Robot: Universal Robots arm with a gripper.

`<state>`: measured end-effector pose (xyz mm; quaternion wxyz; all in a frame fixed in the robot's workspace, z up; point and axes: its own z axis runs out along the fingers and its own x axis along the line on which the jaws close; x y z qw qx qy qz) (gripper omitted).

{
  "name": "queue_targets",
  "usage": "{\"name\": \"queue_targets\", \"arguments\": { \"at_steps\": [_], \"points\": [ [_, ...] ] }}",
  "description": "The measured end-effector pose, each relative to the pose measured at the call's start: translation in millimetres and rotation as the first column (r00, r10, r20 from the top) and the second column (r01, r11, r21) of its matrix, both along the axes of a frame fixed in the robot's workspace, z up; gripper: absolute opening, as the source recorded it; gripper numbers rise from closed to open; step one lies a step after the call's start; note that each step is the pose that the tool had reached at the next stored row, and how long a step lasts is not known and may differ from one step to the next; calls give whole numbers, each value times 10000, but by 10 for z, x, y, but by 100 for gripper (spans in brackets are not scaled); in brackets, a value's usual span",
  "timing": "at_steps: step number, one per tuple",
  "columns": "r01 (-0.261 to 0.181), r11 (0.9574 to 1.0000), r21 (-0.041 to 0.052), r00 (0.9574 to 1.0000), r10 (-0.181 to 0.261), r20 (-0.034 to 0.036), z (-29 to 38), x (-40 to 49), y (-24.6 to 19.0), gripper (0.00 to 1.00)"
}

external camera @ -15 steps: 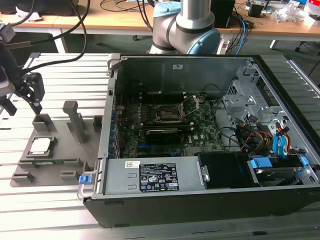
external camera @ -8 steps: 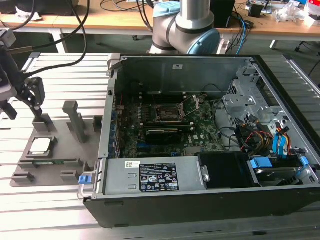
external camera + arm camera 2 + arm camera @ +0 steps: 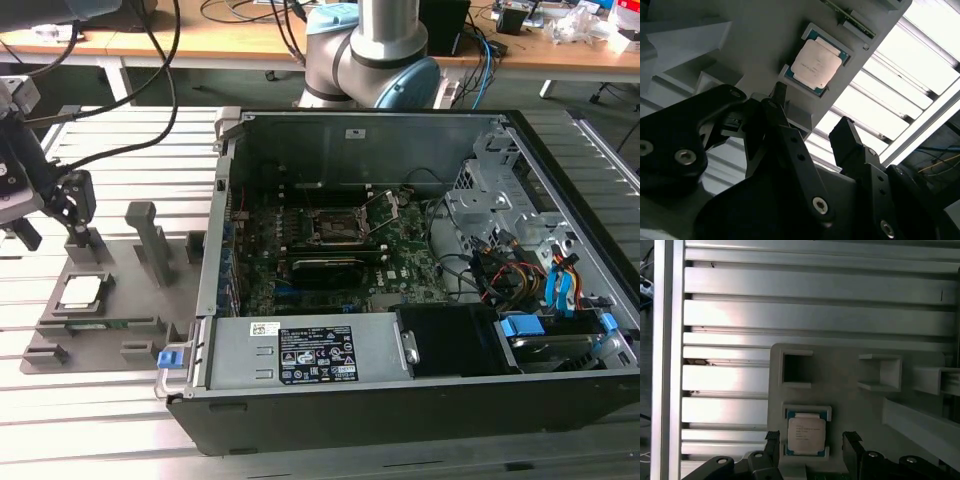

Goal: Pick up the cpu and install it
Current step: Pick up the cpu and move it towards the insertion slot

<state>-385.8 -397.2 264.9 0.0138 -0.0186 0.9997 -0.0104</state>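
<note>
The cpu (image 3: 82,292) is a small square chip with a pale silver top. It lies flat in a recess of the grey fixture tray (image 3: 130,300) at the exterior view's left. My gripper (image 3: 55,236) hangs above it and slightly behind, open and holding nothing. In both wrist views the cpu (image 3: 815,62) (image 3: 806,436) lies in its blue-edged recess, in line with the gap between the two black fingers (image 3: 781,112) (image 3: 850,442). The fingers are apart from the chip. The motherboard's black socket frame (image 3: 338,228) sits inside the open computer case (image 3: 400,390).
Upright grey posts (image 3: 143,228) rise from the fixture tray close to the gripper. The case's metal wall (image 3: 215,240) stands between the tray and the motherboard. Cables and drive bays (image 3: 530,280) crowd the case's right side. The table top is ribbed aluminium (image 3: 90,420).
</note>
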Motion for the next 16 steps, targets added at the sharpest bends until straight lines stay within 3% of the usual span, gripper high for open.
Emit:
{"name": "queue_targets", "arguments": {
  "at_steps": [3,5,7,10,12,13,15,16],
  "points": [
    [0,10000,1,10000,0,0,-54,0,0,62],
    [0,10000,1,10000,0,0,-129,0,0,62],
    [0,10000,0,10000,0,0,-287,-1,0,62],
    [-1,10000,-5,10000,1,0,-372,-1,0,62],
    [-57,9999,-84,10000,57,-1,-420,-1,-7,62],
    [-81,9999,-115,10000,81,0,-435,0,-54,62],
    [-106,9999,-116,9999,106,0,-491,0,-191,62],
    [-112,9999,-120,9999,112,0,-568,7,-203,62]
  ]
}}
